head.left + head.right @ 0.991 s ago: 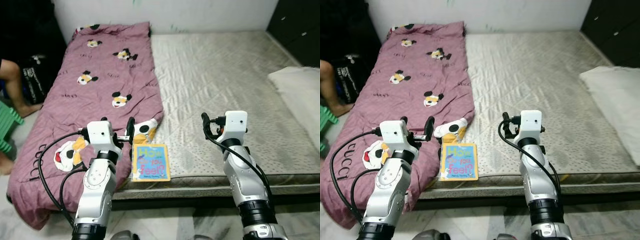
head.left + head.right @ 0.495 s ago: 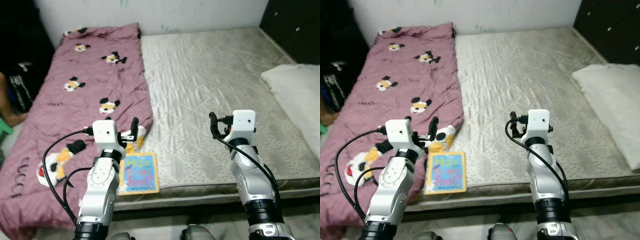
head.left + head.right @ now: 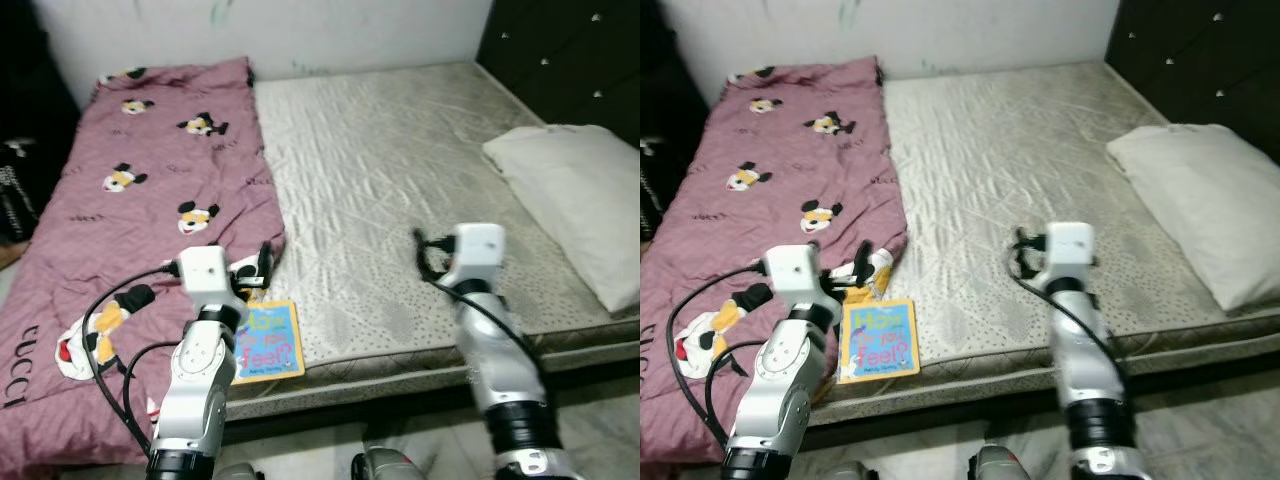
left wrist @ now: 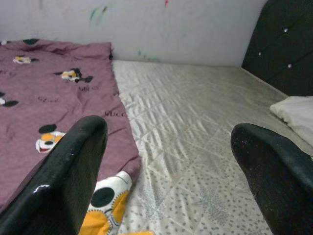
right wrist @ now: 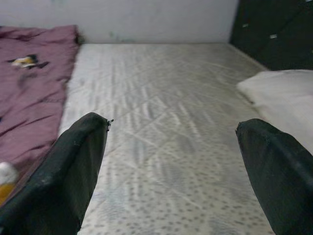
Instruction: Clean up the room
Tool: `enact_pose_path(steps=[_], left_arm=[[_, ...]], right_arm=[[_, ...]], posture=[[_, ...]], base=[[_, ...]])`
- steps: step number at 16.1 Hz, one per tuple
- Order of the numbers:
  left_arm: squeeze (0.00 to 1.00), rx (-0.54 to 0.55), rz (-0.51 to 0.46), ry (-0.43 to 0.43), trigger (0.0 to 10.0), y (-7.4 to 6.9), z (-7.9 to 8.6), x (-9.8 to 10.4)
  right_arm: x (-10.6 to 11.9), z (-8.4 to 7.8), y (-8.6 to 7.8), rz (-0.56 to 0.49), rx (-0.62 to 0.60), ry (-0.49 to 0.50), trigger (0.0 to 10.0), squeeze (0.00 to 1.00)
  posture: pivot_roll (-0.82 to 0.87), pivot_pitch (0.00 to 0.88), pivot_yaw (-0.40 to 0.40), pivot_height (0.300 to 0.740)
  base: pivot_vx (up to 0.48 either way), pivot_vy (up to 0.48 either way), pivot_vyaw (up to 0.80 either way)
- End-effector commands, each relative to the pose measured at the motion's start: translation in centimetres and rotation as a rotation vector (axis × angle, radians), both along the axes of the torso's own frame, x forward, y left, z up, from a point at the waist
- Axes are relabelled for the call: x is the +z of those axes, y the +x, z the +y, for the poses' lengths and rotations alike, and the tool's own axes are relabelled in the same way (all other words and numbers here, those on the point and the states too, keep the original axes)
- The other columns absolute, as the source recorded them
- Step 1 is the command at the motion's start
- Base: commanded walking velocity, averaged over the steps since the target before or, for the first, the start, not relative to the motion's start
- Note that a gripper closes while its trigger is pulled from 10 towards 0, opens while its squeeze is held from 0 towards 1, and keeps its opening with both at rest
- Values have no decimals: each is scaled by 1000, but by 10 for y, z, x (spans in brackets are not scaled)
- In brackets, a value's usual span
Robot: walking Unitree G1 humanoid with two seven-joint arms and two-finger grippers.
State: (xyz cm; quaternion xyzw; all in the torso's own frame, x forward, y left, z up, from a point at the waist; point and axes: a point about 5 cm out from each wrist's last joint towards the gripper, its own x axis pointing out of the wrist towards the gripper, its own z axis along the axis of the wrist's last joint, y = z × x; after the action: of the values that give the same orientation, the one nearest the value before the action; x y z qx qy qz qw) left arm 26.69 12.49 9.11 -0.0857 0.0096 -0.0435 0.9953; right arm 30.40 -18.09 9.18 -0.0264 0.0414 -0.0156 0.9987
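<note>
two grippers were up in front of me over the near edge of the mattress [image 3: 400, 170], both with their jaws spread wide and holding nothing. the left gripper [image 3: 262, 268] hovered high up near the corner of the maroon cartoon blanket [image 3: 130, 200], and right beside it, nearer me, lay the thing i took to be my target — a blue and yellow picture book [image 3: 266, 341], flat on the mattress at its front edge, one corner close to the blanket's hem. the right gripper [image 3: 421, 256] hung over bare mattress, well apart from the book, with a white pillow [image 3: 565, 205] off by the dark headboard [image 3: 570, 60].

i judged the step in hand to be the reach for the book. to do it well i reckoned the left arm should drop toward the bed edge, since the fingers sat high up. a flat book gives little to pinch — i'd slide one finger under the overhanging front edge, close on the spine side, and keep clear of the blanket fold.
</note>
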Motion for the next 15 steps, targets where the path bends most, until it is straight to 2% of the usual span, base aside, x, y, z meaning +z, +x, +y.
enact_pose_path(steps=[1, 5, 14, 15], left_arm=[[0, 29, -1, -11, 10000, 0, 4, 2], [0, 27, -2, -20, 10000, 0, 3, 2], [0, 2, -34, -22, 10000, -1, 2, 6], [0, -5, -41, -23, 10000, -1, 2, 7]], right_arm=[[2, 15, 3, -10, 45, 15, 10000, 0], [2, 14, 3, -7, 46, 6, 10000, 0], [1, 17, 2, -2, 69, -15, 10000, 0], [1, 17, 1, -3, 70, -14, 10000, 0]], posture=[[-45, 16, 48, 740], [-48, 18, 47, 740], [-51, 22, 49, 740], [-51, 22, 50, 740]], base=[[0, 480, 0], [0, 480, 0], [0, 0, 0], [337, 0, 0]])
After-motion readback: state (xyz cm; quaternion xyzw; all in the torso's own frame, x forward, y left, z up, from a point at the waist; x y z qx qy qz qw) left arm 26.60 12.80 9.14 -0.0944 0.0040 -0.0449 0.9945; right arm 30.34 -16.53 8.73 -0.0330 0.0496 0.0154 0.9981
